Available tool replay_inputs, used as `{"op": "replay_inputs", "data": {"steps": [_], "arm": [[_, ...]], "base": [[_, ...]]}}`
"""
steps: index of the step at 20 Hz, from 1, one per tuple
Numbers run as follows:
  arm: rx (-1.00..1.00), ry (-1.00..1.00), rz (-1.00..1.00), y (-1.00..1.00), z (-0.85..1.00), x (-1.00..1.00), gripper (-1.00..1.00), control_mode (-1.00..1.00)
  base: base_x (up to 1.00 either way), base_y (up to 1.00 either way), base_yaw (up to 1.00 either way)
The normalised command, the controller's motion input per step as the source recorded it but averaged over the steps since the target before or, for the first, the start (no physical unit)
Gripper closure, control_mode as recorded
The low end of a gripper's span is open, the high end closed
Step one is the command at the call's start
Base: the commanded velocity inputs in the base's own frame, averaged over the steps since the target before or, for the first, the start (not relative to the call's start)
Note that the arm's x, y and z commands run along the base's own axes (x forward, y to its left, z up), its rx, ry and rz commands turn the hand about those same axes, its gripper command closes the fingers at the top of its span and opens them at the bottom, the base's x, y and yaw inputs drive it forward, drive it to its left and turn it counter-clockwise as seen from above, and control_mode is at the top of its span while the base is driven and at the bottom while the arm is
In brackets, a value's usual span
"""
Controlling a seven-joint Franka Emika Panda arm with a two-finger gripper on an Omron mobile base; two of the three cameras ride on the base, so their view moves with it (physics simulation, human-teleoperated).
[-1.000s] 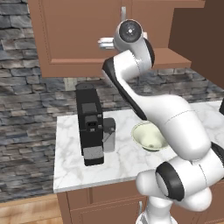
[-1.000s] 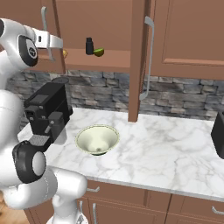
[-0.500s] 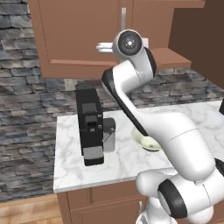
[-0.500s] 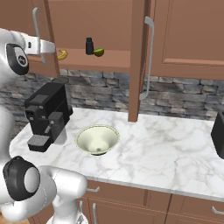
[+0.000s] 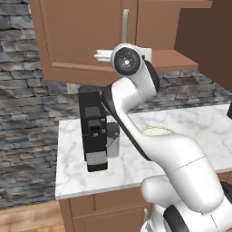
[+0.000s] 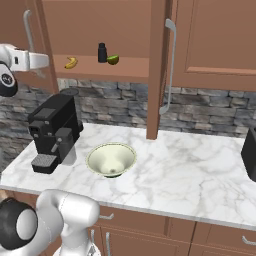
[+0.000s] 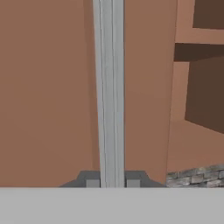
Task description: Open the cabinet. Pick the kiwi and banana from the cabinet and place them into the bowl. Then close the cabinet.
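1. Marble counter (image 6: 200, 170) ran under a grey stone backsplash (image 6: 210, 112), with low cupboards (image 6: 150, 237) below it.
2. Wall cabinet (image 6: 210, 40) stood open: in the right base view one door (image 6: 159, 65) was swung out edge-on toward the camera, its bar handle facing right, and the other door (image 5: 81, 36) showed its panelled face in the left base view.
3. On the cabinet's shelf (image 6: 125, 67) lay the banana (image 6: 71, 63) at the left, well apart from the kiwi (image 6: 113, 60), which sat just beside a small black bottle (image 6: 102, 52).
4. The bowl (image 6: 111, 159) sat on the counter near a black coffee machine (image 6: 52, 130), to that machine's right in the right base view.
5. The gripper (image 7: 112, 183) sat at the left door's silver handle (image 7: 109, 87); in the hand view its two dark tips stood either side of the bar, closed around it.
6. In the left base view the white hand reached the handle (image 5: 125, 25) from the front, level with the shelf edge.
7. No brand, label or writing could be read on the coffee machine, bottle or doors.
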Motion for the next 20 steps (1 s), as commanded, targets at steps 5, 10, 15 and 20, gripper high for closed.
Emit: {"op": "replay_inputs", "data": {"steps": [5,10,15,20], "arm": [[0.0,-0.01,-0.06,0.33,0.0,-0.52,1.0,-1.0],[0.0,0.0,-0.07,0.34,0.0,-0.5,1.0,-1.0],[0.0,0.01,-0.07,0.36,0.0,-0.48,1.0,-1.0],[0.0,0.0,-0.07,0.34,0.0,-0.46,1.0,-1.0]], "base": [[0.0,0.0,0.0],[0.0,0.0,0.0],[0.0,0.0,0.0],[0.0,0.0,0.0]]}}
